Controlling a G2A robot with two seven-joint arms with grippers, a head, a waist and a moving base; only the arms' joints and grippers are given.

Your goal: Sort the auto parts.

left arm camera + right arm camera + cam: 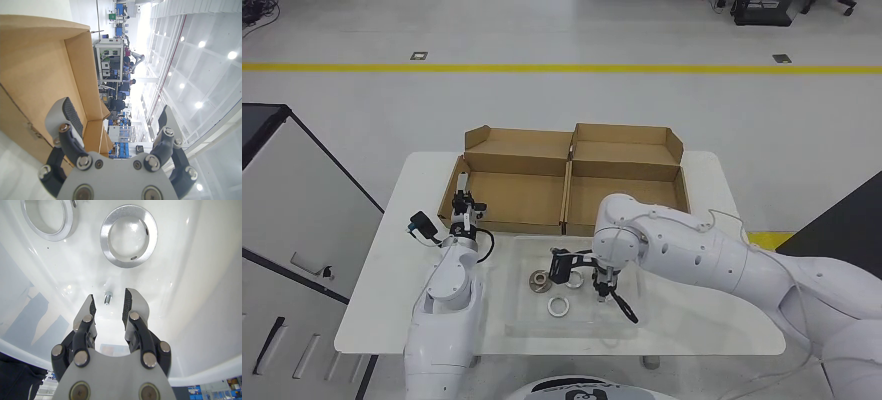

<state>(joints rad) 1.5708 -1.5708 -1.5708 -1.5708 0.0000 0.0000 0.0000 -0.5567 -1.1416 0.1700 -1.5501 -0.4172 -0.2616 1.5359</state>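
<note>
Though parted, right gripper (110, 293) over bolt (107, 298)

A bolt (107, 299) and ring (104, 237) lie in the tray (189, 285).

Two rings (539, 281) in tray (510, 316)

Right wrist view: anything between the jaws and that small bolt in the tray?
Nothing visible. The bolt lies on the bare tray floor, in line with the gap of the right gripper, jaws open. The near ring and far ring sit beyond it, off the path.
</note>
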